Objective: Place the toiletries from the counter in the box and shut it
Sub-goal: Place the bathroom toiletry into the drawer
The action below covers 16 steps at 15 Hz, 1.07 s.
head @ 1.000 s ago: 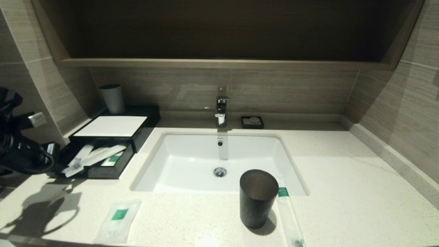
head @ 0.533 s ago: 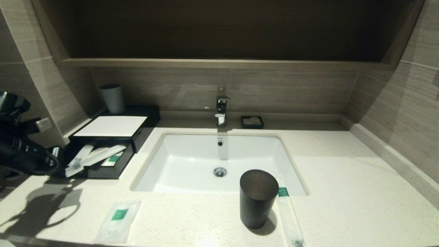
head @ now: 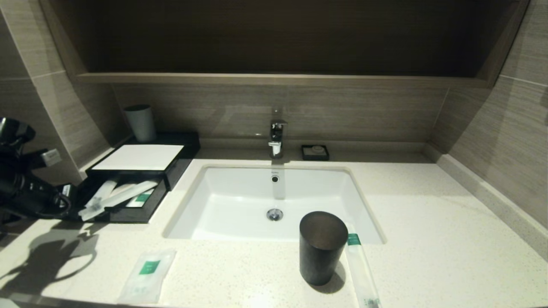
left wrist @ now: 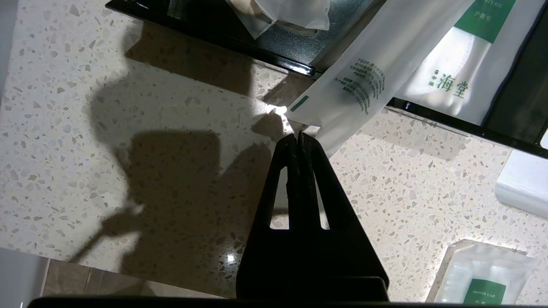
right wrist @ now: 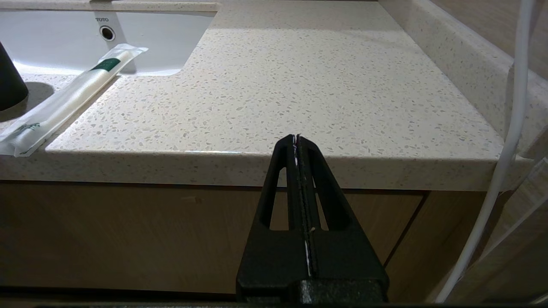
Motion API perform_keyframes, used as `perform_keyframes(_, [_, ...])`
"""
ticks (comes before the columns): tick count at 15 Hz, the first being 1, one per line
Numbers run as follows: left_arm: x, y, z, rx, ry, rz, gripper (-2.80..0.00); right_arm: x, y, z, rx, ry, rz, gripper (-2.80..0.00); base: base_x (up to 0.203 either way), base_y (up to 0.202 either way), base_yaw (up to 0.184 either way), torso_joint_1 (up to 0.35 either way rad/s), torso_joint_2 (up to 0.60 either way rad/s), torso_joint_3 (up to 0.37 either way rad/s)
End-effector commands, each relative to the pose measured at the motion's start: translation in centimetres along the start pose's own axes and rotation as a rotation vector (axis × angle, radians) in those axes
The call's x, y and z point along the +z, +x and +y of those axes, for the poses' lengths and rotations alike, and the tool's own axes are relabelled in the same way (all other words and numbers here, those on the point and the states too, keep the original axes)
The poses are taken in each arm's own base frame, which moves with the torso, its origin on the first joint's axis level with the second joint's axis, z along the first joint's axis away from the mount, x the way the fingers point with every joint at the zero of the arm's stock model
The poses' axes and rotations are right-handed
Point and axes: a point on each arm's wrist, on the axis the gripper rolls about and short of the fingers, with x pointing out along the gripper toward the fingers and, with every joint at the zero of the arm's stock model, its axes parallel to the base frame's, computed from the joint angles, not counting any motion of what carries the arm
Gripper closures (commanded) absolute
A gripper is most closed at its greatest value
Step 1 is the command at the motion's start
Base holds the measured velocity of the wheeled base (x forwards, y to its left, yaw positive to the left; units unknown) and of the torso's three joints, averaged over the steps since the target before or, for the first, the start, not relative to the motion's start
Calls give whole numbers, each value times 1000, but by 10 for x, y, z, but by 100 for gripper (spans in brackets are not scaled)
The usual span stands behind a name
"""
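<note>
Sachet overhanging drawer, seemingly just beyond left gripper's clenched, empty jaws.

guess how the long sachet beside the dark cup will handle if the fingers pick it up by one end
The long sachet is thin translucent film around something long and stiff, so it will probably stay straight. It looks light, and its glossy skin may slip. Lying flat on the counter, it seems unlikely to roll.

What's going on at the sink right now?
The left gripper, shut, sits by the front corner of the box, at the tip of a long sachet overhanging its open drawer. A flat sachet and another long one lie on the counter. The right gripper is parked in front of the counter's edge.
</note>
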Motion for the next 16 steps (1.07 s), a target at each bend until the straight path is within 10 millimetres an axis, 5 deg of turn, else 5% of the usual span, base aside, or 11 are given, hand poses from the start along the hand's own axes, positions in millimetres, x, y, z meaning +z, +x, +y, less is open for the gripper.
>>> perform_keyframes(1, [0, 5, 1, -2, -1, 17, 0, 0, 0, 0, 0, 0, 0, 0, 0, 0, 0, 0, 0, 0])
perform_keyframes(16, [5, 13, -16, -62, 19, 20, 0, 0, 0, 0, 0, 0, 0, 0, 0, 0, 0, 0, 0, 0])
